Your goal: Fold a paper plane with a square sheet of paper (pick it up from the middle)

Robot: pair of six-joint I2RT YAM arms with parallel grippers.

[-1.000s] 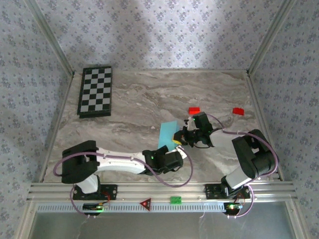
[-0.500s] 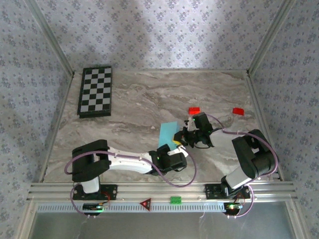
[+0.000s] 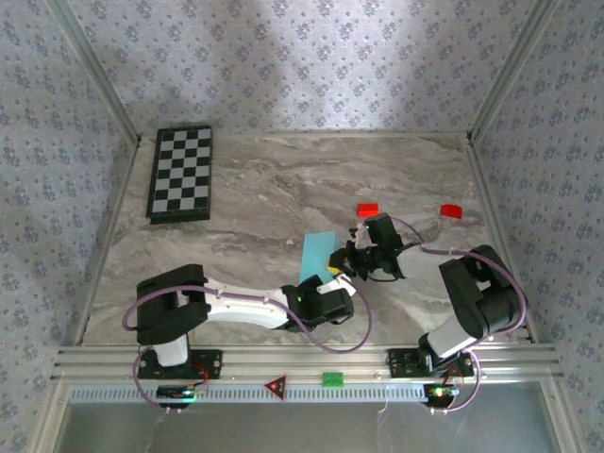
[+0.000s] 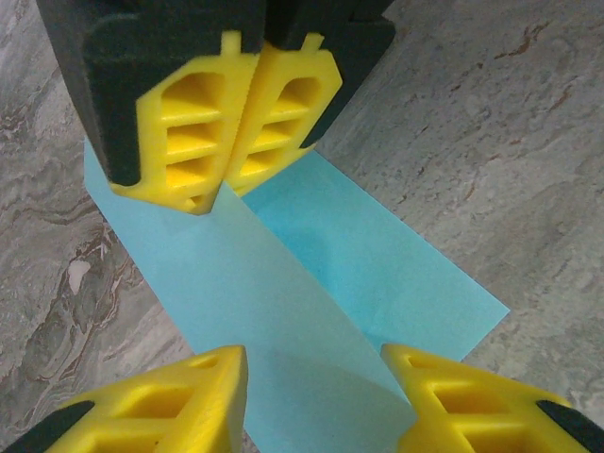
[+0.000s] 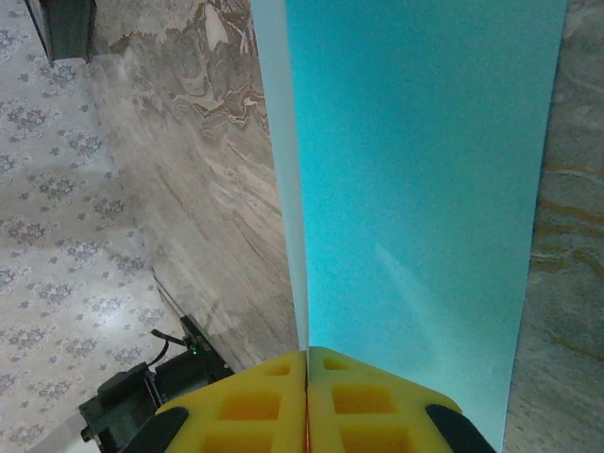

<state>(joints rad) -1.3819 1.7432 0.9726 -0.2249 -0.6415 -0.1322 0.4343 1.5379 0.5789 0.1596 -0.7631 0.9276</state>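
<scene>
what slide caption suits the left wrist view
Right fingers pinch the raised fold of the cyan paper; left fingers straddle it, open.

The top camera is looking down from high at the near side, taking in the whole table (image 3: pixel 245 189). The left wrist camera is hanging very close over the paper plane (image 4: pixel 377 274), facing the right gripper (image 4: pixel 226 189). The right wrist camera is looking along this sheet from very near. All three views are sharing it.
</scene>
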